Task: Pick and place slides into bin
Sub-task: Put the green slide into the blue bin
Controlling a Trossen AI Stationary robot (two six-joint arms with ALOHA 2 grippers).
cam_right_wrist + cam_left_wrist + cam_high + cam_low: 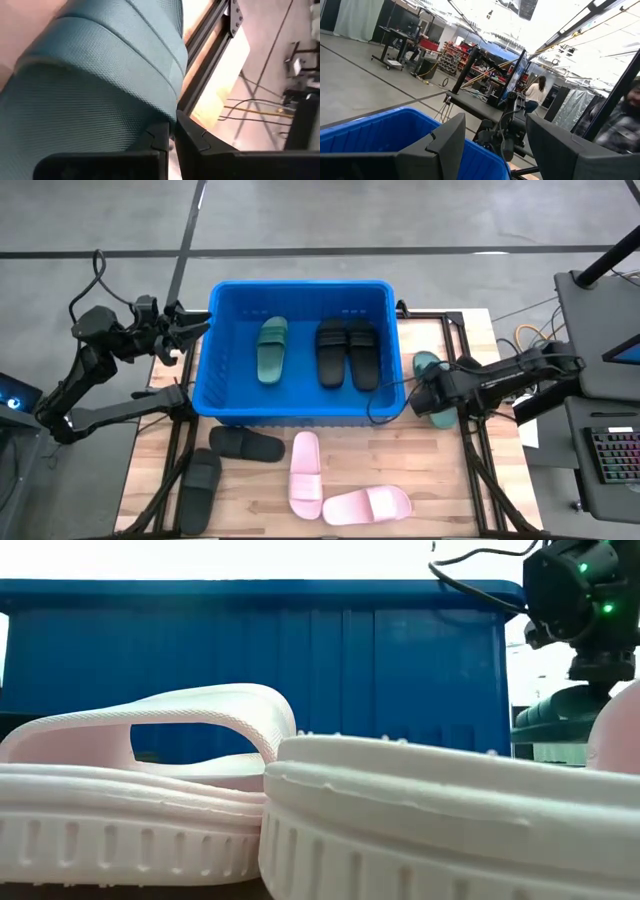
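The blue bin (205,395) stands at the table's far middle and holds one dark green slide (271,348) and two black slides (347,352). A second dark green slide (430,366) lies just right of the bin. My right gripper (425,395) is over it, its fingers nearly together on it; it also shows in the low view (592,660). My left gripper (195,330) is open and empty, held in the air by the bin's left rim. Two black slides (245,445) and two pale pink slides (305,475) lie on the near table. My right gripper pinches an edge of the green slide's ribbed strap (162,107) between its two fingers (192,137), which stand almost shut. It comes from the table's right, slanting down. In the low view the slide (555,722) lies about level below it; whether it is lifted I cannot tell.
Black frame rails (470,450) run along the table's right and left sides. A cable (385,410) hangs over the bin's near right corner. The pink slides (330,810) fill the low view's front. A person (535,92) stands far off in the room.
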